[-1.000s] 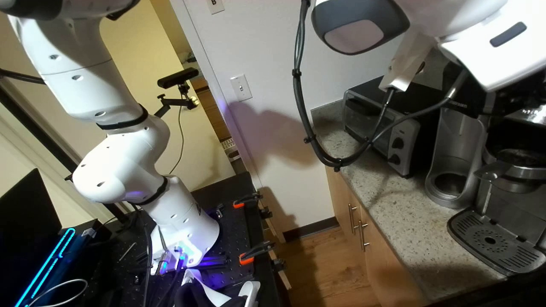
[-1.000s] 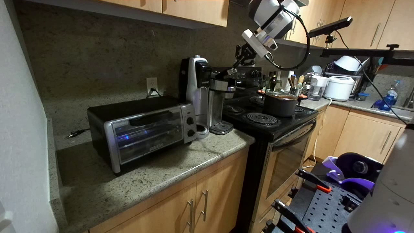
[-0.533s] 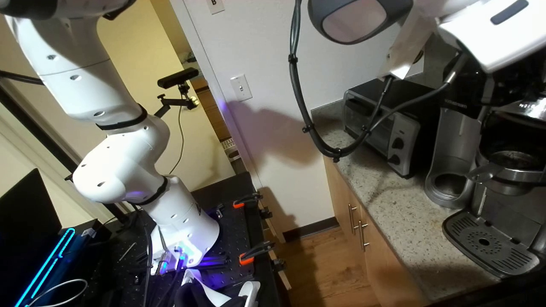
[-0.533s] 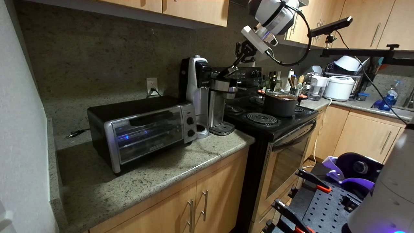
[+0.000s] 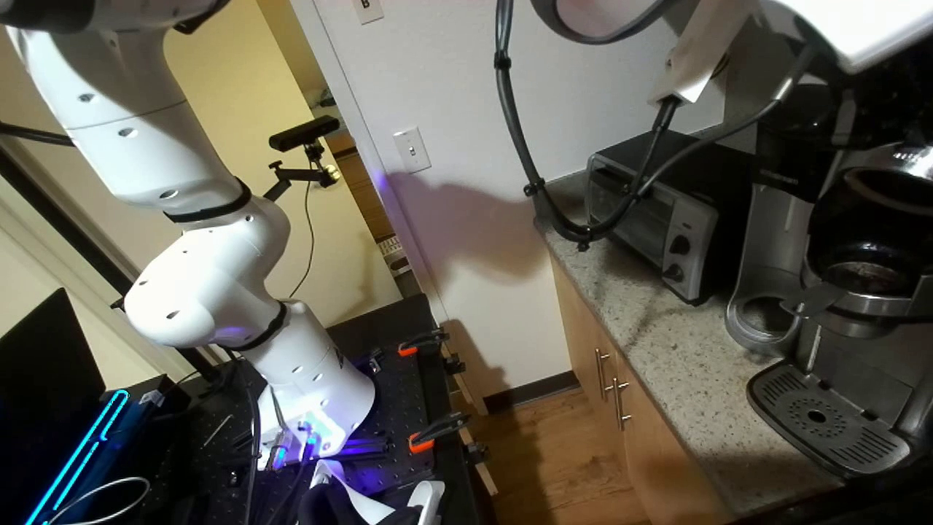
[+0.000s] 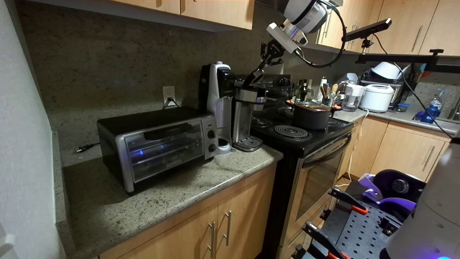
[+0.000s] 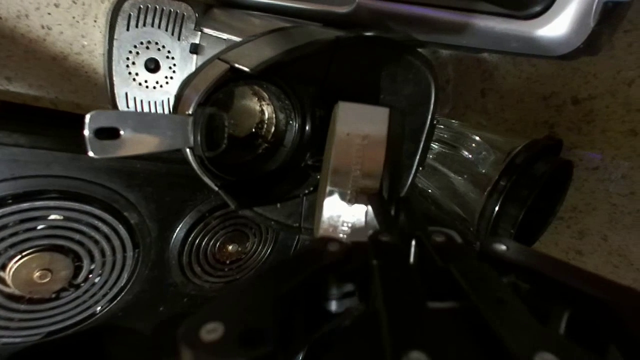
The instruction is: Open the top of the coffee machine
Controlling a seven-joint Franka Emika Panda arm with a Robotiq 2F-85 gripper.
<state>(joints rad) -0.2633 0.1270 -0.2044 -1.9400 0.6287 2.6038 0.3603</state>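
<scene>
- Near the middle of an exterior view, the coffee machine stands on the counter beside the stove; I take it to be the steel unit with the drip tray, since my hand is right over it.
- Left of center in the wrist view, the brewing well lies uncovered, so I judge the top to be at least partly up and most of the job done.
- Darkness hides how far up the top stands; left, I reckon, is checking that it holds by itself, then backing away.
- My hand is closed, fingers nearly together; it points at the top's dark side, and I can't tell whether it grips or presses there.
</scene>
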